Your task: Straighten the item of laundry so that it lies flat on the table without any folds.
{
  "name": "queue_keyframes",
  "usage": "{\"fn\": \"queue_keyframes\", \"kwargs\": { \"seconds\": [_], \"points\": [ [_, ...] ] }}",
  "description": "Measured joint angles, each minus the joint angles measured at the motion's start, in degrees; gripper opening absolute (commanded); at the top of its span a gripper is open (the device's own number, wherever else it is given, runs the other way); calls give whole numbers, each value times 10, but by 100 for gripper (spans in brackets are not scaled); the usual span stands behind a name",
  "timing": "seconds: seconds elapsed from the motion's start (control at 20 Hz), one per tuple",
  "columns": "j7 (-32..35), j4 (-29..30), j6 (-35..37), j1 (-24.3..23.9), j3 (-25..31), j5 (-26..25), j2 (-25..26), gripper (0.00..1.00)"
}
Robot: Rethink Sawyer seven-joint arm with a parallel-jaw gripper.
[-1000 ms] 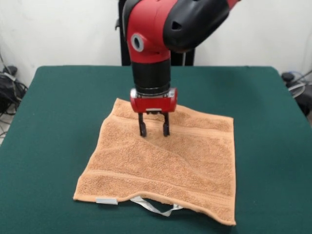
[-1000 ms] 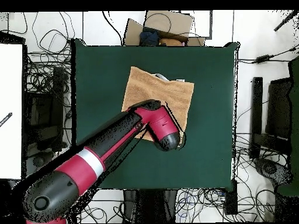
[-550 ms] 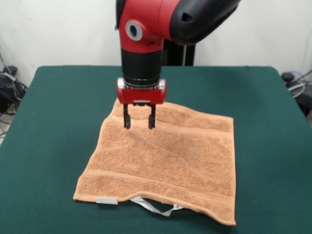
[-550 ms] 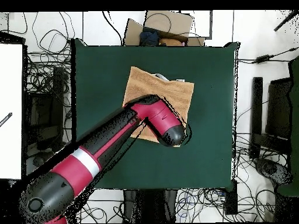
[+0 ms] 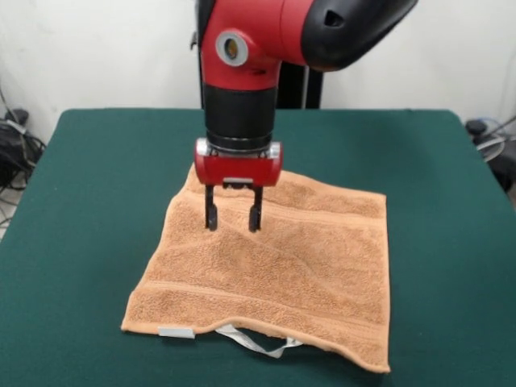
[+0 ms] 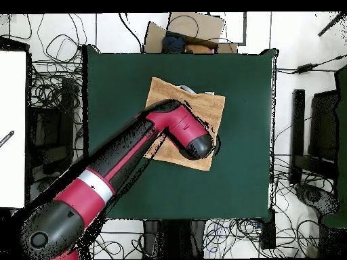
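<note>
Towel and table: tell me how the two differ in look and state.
The towel is light orange-tan terry cloth; the table is dark green and smooth. The towel is far smaller than the table, covering only its middle. The towel shows a diagonal ridge and a lifted near edge; the table lies flat. Both are roughly rectangular.

A light orange-tan terry-cloth hand towel (image 5: 274, 270) lies spread on the dark green felt-topped desk (image 5: 89, 201), a shallow diagonal crease across it. The red and black end effector (image 5: 233, 218) stands over its far-left part, fingers apart, tips at the cloth.
</note>
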Motion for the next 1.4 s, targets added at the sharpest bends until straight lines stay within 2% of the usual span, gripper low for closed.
{"fn": "queue_keyframes", "kwargs": {
  "seconds": [0.4,0.6,0.65,0.9,1.1,1.4],
  "points": [
    [0,-2,81,-18,16,79,-15,100],
    [-11,-2,105,-35,35,138,-26,100],
    [-25,-2,112,-45,44,166,-30,100],
    [-65,-2,118,-61,60,206,-29,100],
    [-79,-7,118,-58,64,188,-17,100],
    [-72,-30,100,-39,59,81,15,100]
  ]
}}
